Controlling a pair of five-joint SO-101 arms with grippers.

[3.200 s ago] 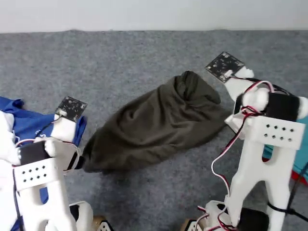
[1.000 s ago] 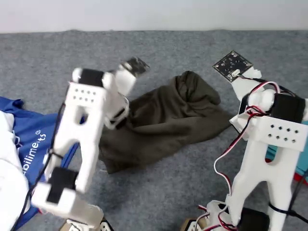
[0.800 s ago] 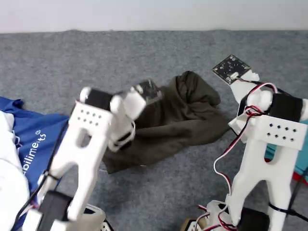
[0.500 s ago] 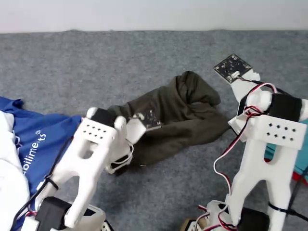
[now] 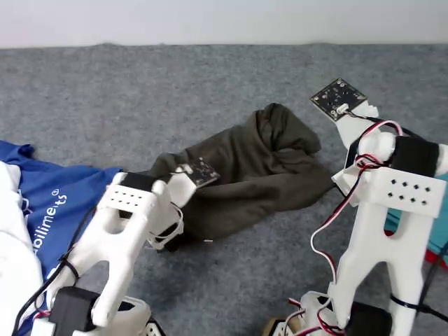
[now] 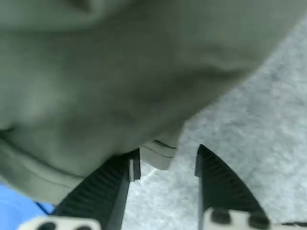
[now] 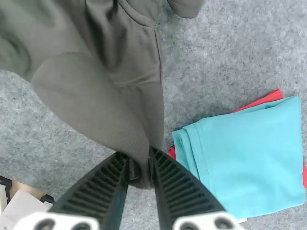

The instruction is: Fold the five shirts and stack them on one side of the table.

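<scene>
Because the olive shirt [image 5: 245, 175], heaped on the tabletop [image 5: 210, 84], is likely limp and light, grip hems: right end effector [image 7: 139, 175] pinches its edge; left end effector [image 6: 163, 187], jaws apart, sits at its opposite hem.

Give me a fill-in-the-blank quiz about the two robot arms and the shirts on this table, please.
The right pincer is ___ on the edge of the olive shirt.
The left pincer stands ___ at that shirt's hem.
The teal shirt lies folded on top of a ___ one.
Missing words: shut; open; red.
</scene>
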